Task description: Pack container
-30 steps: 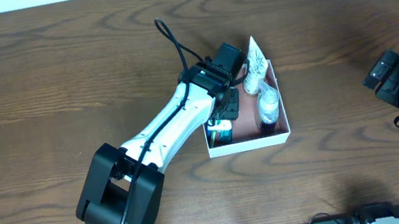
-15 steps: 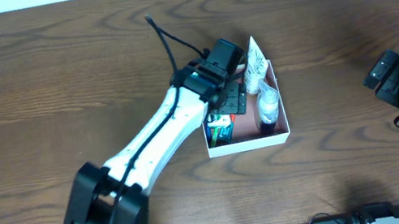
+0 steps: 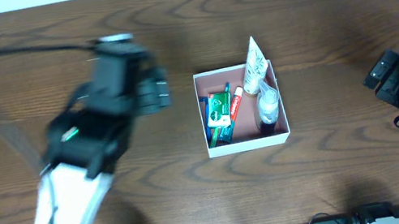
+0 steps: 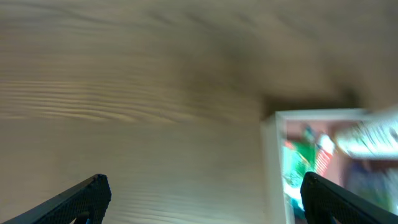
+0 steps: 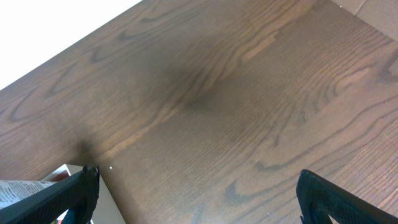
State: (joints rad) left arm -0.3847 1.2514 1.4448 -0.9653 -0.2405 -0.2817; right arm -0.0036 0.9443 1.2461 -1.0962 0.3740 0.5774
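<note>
The shallow square container with thin white walls and pinkish-brown floor (image 3: 250, 143) sits mid-table between the arms, holding toiletries (image 3: 220, 112). It looks light and easily crushed, so a gentle pinch on a wall suits. The left gripper (image 4: 202, 198) and the right gripper (image 5: 196, 193) are both spread wide and empty.

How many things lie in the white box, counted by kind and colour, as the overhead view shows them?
Green packet: 1
White tube: 1
Red and white tube: 1
White bottle: 1
Blue item: 1
Green stick: 1
Total: 6 that I can tell apart in the container.
</note>
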